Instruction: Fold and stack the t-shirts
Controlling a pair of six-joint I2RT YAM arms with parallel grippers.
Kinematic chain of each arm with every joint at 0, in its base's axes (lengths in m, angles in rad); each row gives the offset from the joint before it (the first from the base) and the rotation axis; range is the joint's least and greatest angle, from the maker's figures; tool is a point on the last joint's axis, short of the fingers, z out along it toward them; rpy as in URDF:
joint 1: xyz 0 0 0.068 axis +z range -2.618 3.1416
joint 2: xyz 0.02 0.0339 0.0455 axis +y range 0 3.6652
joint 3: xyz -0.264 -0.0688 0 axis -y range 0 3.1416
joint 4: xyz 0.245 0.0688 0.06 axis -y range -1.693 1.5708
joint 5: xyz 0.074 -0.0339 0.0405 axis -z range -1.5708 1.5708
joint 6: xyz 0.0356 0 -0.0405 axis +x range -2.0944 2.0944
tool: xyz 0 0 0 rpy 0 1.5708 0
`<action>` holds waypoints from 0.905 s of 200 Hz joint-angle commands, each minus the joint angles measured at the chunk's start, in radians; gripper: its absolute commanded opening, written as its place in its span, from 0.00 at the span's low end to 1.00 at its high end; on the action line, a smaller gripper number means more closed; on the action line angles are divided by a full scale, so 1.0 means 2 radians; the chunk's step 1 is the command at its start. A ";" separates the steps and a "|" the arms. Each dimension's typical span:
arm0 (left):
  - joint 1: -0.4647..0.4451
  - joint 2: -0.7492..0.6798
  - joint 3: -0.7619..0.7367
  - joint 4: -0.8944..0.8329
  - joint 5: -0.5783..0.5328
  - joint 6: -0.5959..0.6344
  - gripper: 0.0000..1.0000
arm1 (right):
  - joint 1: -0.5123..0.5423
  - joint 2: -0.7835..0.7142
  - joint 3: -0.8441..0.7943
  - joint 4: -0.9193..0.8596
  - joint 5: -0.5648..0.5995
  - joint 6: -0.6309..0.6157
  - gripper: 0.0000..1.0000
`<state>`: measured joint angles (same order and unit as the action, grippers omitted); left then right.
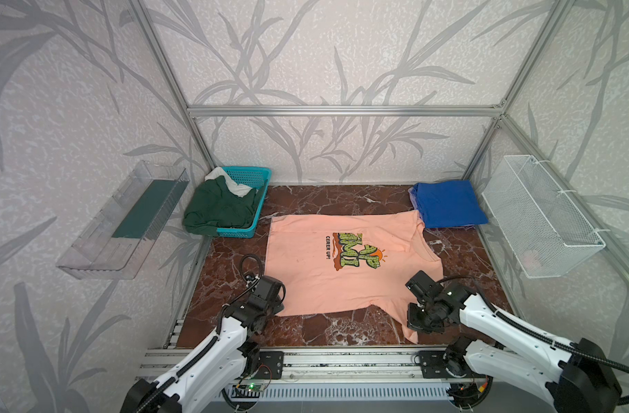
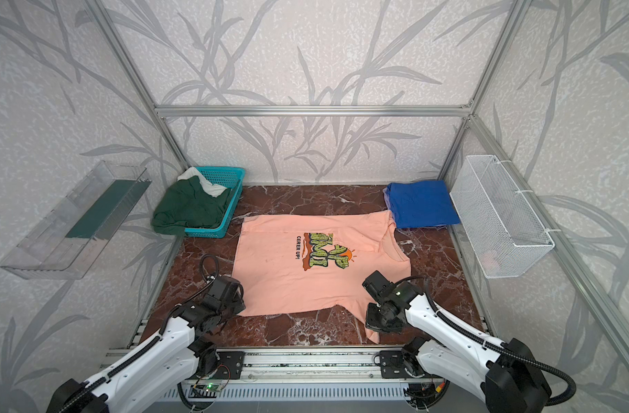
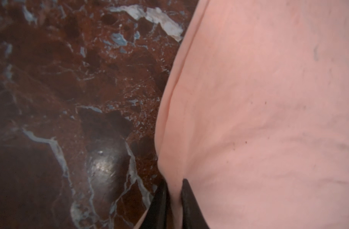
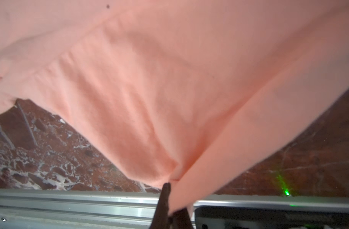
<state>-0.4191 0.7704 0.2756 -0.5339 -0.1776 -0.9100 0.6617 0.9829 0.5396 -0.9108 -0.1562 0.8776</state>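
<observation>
Two pinches on peach t-shirt (image 1: 316,286) | left end effector (image 3: 174,183): hem (image 1: 269,264) | right end effector (image 4: 173,198): sleeve (image 1: 395,318) | print "CERER UP!"

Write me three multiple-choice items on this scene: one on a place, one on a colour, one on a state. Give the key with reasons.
1. On the table, the folded blue t-shirt lies at:
A. the near left corner
B. the far right corner
C. the middle

2. The t-shirt spilling over the teal basket's rim is:
A. dark green
B. yellow
C. red

3. The left hand and the right hand are:
A. both open, clear of cloth
B. both shut on the pink t-shirt
C. both shut on nothing

Key:
1 B: both top views show it against the back wall on the right.
2 A: the dark green t-shirt drapes over the rim.
3 B: each wrist view shows dark fingers pinching pink cloth at the shirt's near edge.
</observation>
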 commanded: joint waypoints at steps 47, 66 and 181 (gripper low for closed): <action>-0.002 -0.024 0.035 -0.066 -0.009 0.024 0.00 | -0.002 -0.041 0.056 -0.006 0.046 -0.007 0.00; -0.002 -0.023 0.041 -0.061 -0.012 0.030 0.00 | -0.008 -0.043 0.081 -0.011 0.067 -0.015 0.00; 0.008 0.017 0.104 -0.072 -0.012 0.049 0.00 | -0.147 -0.002 0.170 0.021 0.078 -0.088 0.00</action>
<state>-0.4149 0.7956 0.4393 -0.6376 -0.1818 -0.8299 0.4015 0.9695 0.8349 -0.8921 -0.0074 0.7479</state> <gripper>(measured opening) 0.048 0.048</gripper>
